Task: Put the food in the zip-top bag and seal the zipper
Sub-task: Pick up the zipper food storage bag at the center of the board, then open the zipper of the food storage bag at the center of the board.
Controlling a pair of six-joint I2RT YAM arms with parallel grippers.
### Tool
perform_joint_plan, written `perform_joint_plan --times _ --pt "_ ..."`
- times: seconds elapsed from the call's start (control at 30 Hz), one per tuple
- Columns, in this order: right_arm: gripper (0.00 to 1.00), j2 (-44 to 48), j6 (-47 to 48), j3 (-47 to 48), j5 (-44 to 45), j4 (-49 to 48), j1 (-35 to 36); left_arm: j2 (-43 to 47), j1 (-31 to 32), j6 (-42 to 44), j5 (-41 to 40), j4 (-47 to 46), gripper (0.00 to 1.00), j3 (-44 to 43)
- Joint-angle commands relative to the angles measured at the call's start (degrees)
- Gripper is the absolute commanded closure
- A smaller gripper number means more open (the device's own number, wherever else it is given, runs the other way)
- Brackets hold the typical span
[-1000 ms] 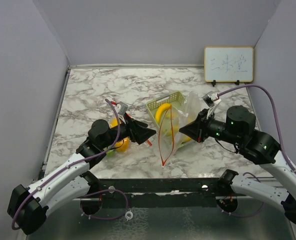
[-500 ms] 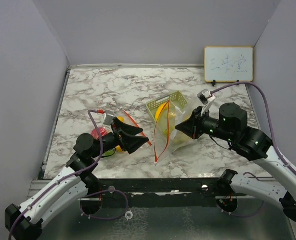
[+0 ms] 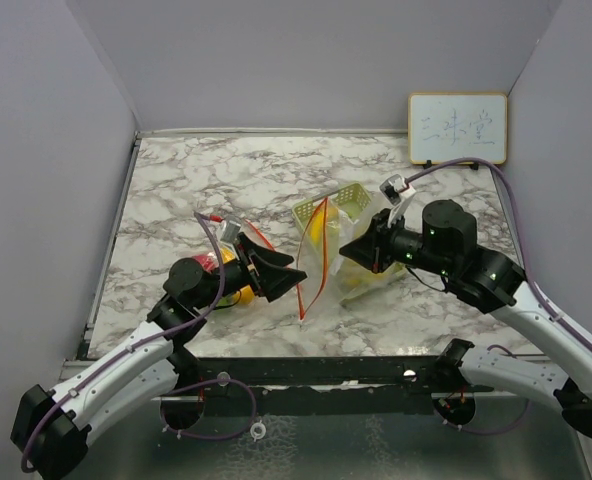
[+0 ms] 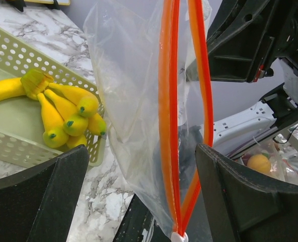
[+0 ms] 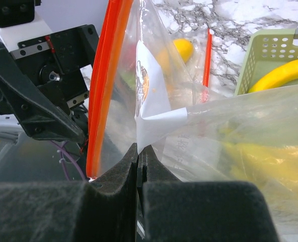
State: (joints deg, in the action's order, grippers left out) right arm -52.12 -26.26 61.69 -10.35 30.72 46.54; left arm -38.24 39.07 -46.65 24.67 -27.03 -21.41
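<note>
The zip-top bag (image 4: pixel 129 91) hangs over the table (image 3: pixel 226 180) at centre, right gripper (image 5: pixel 138 151) fingers (image 5: pixel 199 212) clamped on its film, left gripper (image 4: pixel 141 151) fingers (image 4: pixel 48 196) apart, the zipper (image 4: pixel 165 126) seen between them. At 12 o'clock the green tray (image 4: pixel 18 146) holds the food (image 4: pixel 63 118), perhaps six bananas, partly hidden. Faint writing on the whiteboard (image 3: pixel 457 128) at 1 o'clock is unreadable

food (image 4: pixel 63 118) lies in the tray (image 4: pixel 10 53) behind the zip-top bag (image 4: pixel 129 91).
</note>
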Motion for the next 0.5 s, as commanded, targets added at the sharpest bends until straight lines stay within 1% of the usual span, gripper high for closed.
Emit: perform_joint_plan --times 0.0,0.07,0.17,0.27,0.3,0.33,0.37,0.43,0.47 --pt "0.98 -0.5 0.4 -0.9 -2.0 -4.1 0.4 -2.3 0.0 -0.2 0.3 -3.8 0.12 -0.8" --pt "0.98 -0.9 0.3 -0.9 -2.6 -4.6 0.4 -3.2 0.0 -0.2 0.0 -4.0 0.18 -1.0" --pt "0.98 -1.6 0.0 -0.7 -3.1 -5.4 0.4 -4.6 0.0 0.1 -0.2 -4.3 0.32 -1.2" --pt "0.98 -2.3 -0.4 -0.7 -4.1 -7.1 0.4 -6.0 0.0 2.0 -1.2 -2.2 0.34 -2.4" --pt "0.98 -2.6 -0.4 -0.6 -4.7 -7.9 0.4 -6.3 0.0 2.8 -1.8 -1.3 0.39 -2.9" --pt "0.98 -3.0 -0.5 -0.4 -5.1 -8.4 0.4 -6.6 -0.1 3.5 -2.3 -0.3 0.46 -3.5" --pt "0.98 -3.4 -0.5 -0.2 -5.3 -8.8 0.4 -6.8 0.0 4.5 -3.0 1.1 0.57 -4.2" --pt "0.98 -3.7 -0.3 0.4 -4.1 -8.8 0.4 -6.7 0.0 7.0 -5.8 6.5 0.88 -6.6" --pt "0.98 -3.7 -0.1 0.7 -2.6 -8.5 0.4 -6.3 0.0 8.6 -8.0 9.9 0.99 -8.1"
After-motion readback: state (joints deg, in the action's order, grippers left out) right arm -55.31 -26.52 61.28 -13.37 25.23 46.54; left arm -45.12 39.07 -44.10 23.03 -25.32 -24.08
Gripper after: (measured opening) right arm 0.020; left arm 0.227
